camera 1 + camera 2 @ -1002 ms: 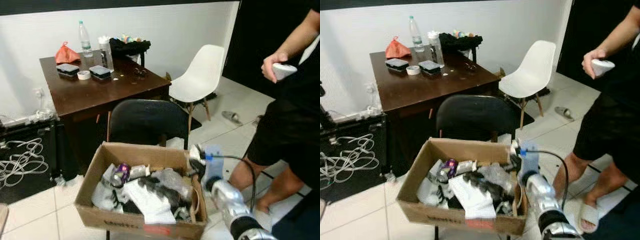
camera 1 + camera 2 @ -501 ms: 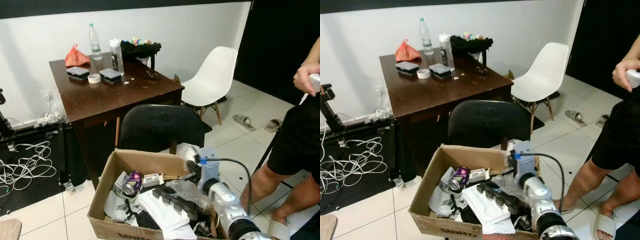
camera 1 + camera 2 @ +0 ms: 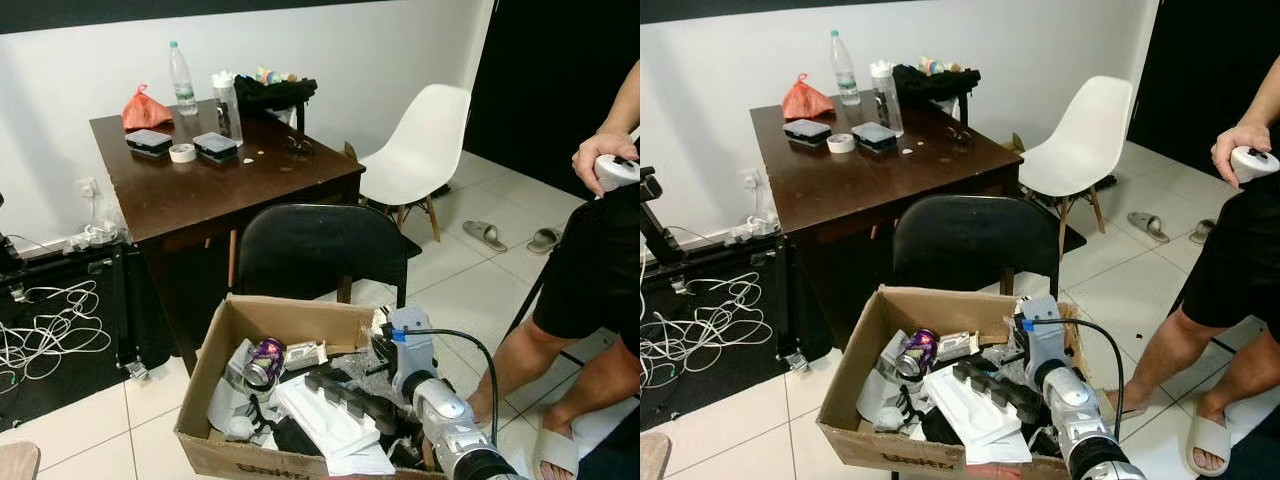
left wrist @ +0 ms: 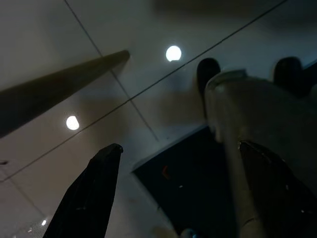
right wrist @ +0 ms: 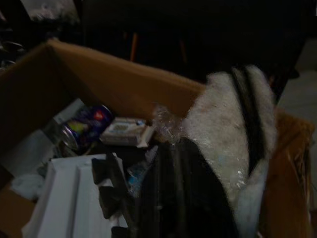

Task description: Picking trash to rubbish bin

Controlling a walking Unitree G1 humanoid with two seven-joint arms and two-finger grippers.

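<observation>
Head views: a cardboard box (image 3: 222, 350) serving as the rubbish bin sits on the seat of a black chair, packed with trash: a crushed purple can (image 3: 265, 361), a small flattened carton (image 3: 303, 355) beside it, a white moulded tray (image 3: 322, 420) with a black moulded insert (image 3: 350, 392) lying across it, and crinkled clear plastic (image 3: 1012, 362) near the far right corner. The right claw (image 3: 384, 347) reaches in over the box's right rim, its tips down among the plastic; I cannot tell whether it is clenched or released. The chair's back stands right behind the box, close against the dark wooden counter (image 3: 210, 190). On the counter are a water bottle (image 3: 181, 78), an orange bag (image 3: 141, 109), two dark cases (image 3: 148, 141), a roll of tape (image 3: 181, 152) and a tall clear jug (image 3: 227, 108). A white chair (image 3: 420, 150) stands further right, slippers (image 3: 486, 236) lie on the tiles, white cables (image 3: 40, 335) coil on the left. A person stands beside the box, one hand (image 3: 598, 160) gripping a white controller (image 3: 618, 172).

Left wrist view: the left claw (image 4: 178, 193) hangs released, fingers (image 4: 91, 196) wide apart above dim tiles.

Right wrist view: dark; can, carton and tray lie in the box, with a whitish fibrous wad (image 5: 223, 134) of trash pressed against a black finger (image 5: 247, 116).
</observation>
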